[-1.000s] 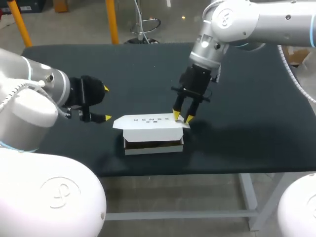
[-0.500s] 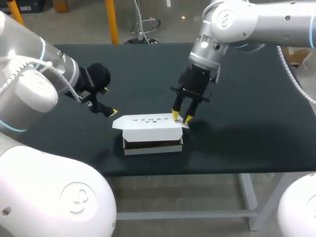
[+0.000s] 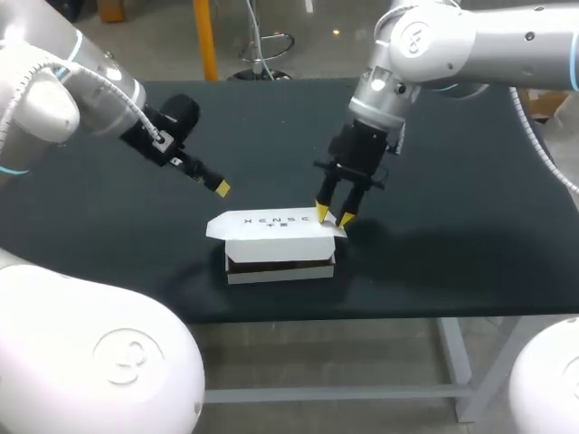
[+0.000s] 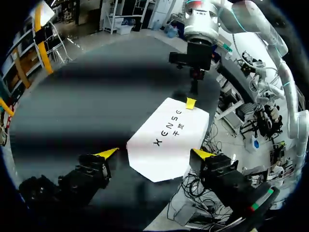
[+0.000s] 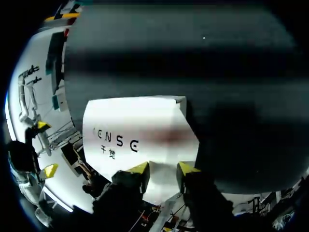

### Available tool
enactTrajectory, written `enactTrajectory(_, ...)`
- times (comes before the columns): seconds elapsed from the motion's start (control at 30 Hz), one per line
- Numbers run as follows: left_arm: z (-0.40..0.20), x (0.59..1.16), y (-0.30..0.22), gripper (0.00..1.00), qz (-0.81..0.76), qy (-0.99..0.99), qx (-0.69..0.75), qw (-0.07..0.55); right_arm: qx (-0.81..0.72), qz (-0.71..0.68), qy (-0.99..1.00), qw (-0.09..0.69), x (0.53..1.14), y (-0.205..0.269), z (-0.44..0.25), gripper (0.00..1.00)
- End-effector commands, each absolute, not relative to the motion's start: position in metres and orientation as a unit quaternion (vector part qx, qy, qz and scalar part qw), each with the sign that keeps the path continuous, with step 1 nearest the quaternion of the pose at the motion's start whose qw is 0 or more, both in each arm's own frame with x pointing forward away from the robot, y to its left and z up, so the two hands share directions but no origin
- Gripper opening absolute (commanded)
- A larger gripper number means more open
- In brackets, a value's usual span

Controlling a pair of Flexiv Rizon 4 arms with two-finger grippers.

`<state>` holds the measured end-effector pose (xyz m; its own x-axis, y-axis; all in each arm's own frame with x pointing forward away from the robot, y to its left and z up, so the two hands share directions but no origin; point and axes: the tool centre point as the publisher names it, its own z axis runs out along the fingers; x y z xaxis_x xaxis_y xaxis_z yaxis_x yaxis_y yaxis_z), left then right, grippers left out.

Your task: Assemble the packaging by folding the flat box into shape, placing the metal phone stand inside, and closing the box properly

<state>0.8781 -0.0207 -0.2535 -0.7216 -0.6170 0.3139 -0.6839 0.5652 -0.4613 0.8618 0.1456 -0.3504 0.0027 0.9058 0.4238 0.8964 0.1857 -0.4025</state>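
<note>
Two claws above one white box on the dark desk. Box near the desk's front edge, about midway across, long side toward the front. Lid down over the body but not flush: a dark slit along the front between lid and base, lid ends jutting past the body at both sides. Printed lettering on the lid's top. Contents hidden behind the slit, too dark to make out.

Right claw on the right arm, pointing steeply down at the lid's right end. Fingers parted by only a narrow gap, both yellow tips against the lid's top near its rear right corner, nothing pinched between them. In the right wrist view, same claw with tips planted on the white lid's end, lettering just ahead of them.

Left claw on the left arm, hanging in the air to the rear left of the box, tilted down toward it, clear of both lid and desk. In the left wrist view, left claw spread wide, the lid's near pointed end ahead and between the fingers, touching neither. At the lid's far end there, one yellow tip of the right claw.
</note>
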Motion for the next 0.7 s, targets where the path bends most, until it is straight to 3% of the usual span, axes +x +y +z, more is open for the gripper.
enactTrajectory(0.03, -0.252, 0.884, -0.021, 1.0, 0.217, -0.869, 0.424, 0.131, -0.637, 0.004, -0.708, 0.304, 0.86, 0.146, -0.35, 0.42)
enactTrajectory(0.23, -0.255, 0.892, -0.025, 1.0, 0.195, -0.824, 0.502, 0.175, -0.637, 0.001, -0.71, 0.302, 0.86, 0.145, -0.35, 0.43)
enactTrajectory(0.47, -0.269, 0.889, -0.029, 1.0, 0.142, -0.765, 0.602, 0.179, -0.636, 0.003, -0.711, 0.3, 0.86, 0.145, -0.352, 0.43)
enactTrajectory(0.53, -0.275, 0.887, -0.029, 1.0, 0.126, -0.733, 0.649, 0.159, -0.635, 0.003, -0.711, 0.301, 0.86, 0.145, -0.353, 0.43)
enactTrajectory(0.6, -0.281, 0.888, -0.028, 1.0, 0.105, -0.679, 0.724, 0.07, -0.635, 0.003, -0.712, 0.3, 0.86, 0.145, -0.353, 0.43)
enactTrajectory(0.7, -0.281, 0.888, -0.028, 1.0, 0.105, -0.679, 0.724, 0.07, -0.635, 0.001, -0.712, 0.3, 0.86, 0.145, -0.354, 0.43)
